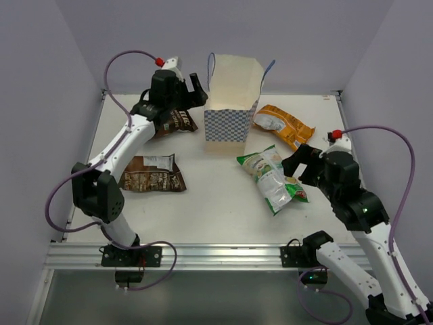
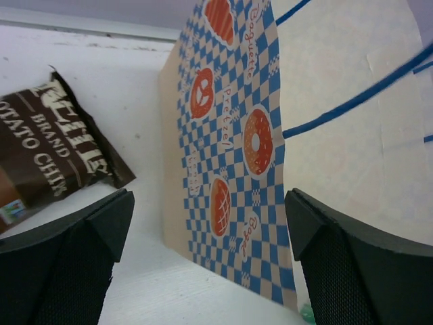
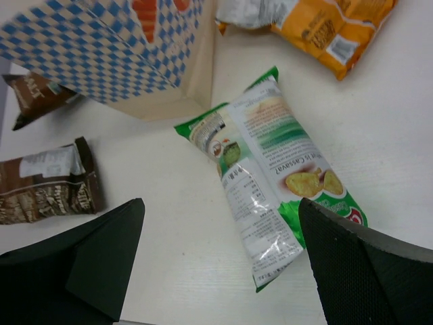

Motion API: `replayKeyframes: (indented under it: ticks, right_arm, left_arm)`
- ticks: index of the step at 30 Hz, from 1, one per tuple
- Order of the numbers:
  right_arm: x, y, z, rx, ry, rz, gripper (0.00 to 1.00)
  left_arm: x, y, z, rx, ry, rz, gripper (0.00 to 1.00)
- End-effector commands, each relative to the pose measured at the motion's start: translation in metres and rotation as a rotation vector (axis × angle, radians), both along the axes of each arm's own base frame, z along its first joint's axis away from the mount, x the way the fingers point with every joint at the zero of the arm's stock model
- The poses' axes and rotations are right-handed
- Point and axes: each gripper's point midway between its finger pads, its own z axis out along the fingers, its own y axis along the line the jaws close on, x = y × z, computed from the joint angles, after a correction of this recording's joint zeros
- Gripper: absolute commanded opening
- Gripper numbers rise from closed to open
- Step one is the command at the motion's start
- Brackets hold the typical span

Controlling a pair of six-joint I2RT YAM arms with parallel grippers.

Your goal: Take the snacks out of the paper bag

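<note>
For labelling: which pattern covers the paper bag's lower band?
The paper bag's band is blue-and-white checked; best in left wrist view.

From the left gripper (image 2: 208,196), the cream paper carrier bag with a checked lower band (image 2: 230,169) stands upright straight ahead, close to the fingertips, on the white table (image 1: 203,210). One dark brown crinkly foil packet (image 2: 47,156) lies flat off the gripper's left-finger side, just beside the bag. From the right gripper (image 3: 222,203), the green-and-white foil packet (image 3: 270,169) lies just ahead, towards the right finger. Beyond it to the right lies the orange-yellow foil packet (image 3: 325,27); beyond to the left stands the bag. The second dark brown foil packet (image 3: 47,189) lies flat well off to the left, apart from the bag.
</note>
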Motion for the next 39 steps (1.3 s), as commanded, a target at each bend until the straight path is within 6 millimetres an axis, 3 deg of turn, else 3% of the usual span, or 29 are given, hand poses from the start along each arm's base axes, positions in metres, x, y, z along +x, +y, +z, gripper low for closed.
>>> replayKeyframes:
  ticks: [1,4,5,7,8,10,11,17,20,27,33,39]
  right_arm:
    - [-0.008,-0.017,0.065,-0.045,-0.173,-0.006,0.99]
    - [-0.017,-0.031,0.1,-0.074,-0.264,-0.033,0.99]
    - [-0.021,-0.035,0.11,-0.077,-0.298,-0.041,0.99]
    - [-0.029,-0.047,0.133,-0.099,-0.366,-0.072,0.99]
    - [-0.034,-0.052,0.143,-0.101,-0.397,-0.085,0.99]
    - [-0.044,-0.062,0.164,-0.121,-0.464,-0.101,0.99]
    - [-0.047,-0.066,0.17,-0.129,-0.486,-0.11,0.99]
    - [-0.078,-0.086,0.208,-0.171,-0.658,-0.134,0.99]
    - [-0.086,-0.095,0.217,-0.195,-0.707,-0.157,0.99]
    - [-0.094,-0.105,0.221,-0.207,-0.765,-0.197,0.99]
    - [-0.093,-0.106,0.217,-0.227,-0.752,-0.197,0.99]
    - [-0.091,-0.105,0.232,-0.245,-0.78,-0.192,0.99]
  left_arm:
    - [-0.022,0.046,0.09,0.046,-0.187,0.1,1.0]
    - [-0.051,0.068,0.123,0.08,-0.252,0.131,1.0]
    - [-0.069,0.077,0.141,0.097,-0.295,0.13,1.0]
    - [-0.087,0.088,0.157,0.144,-0.349,0.13,1.0]
    - [-0.108,0.098,0.17,0.148,-0.392,0.137,1.0]
    - [-0.129,0.116,0.18,0.181,-0.432,0.183,1.0]
    - [-0.151,0.129,0.186,0.2,-0.463,0.202,1.0]
    - [-0.228,0.19,0.183,0.248,-0.524,0.381,1.0]
    - [-0.254,0.207,0.179,0.259,-0.546,0.425,1.0]
    - [-0.285,0.234,0.157,0.35,-0.443,0.486,1.0]
    - [-0.302,0.244,0.165,0.338,-0.459,0.515,1.0]
    - [-0.306,0.247,0.162,0.308,-0.442,0.544,1.0]
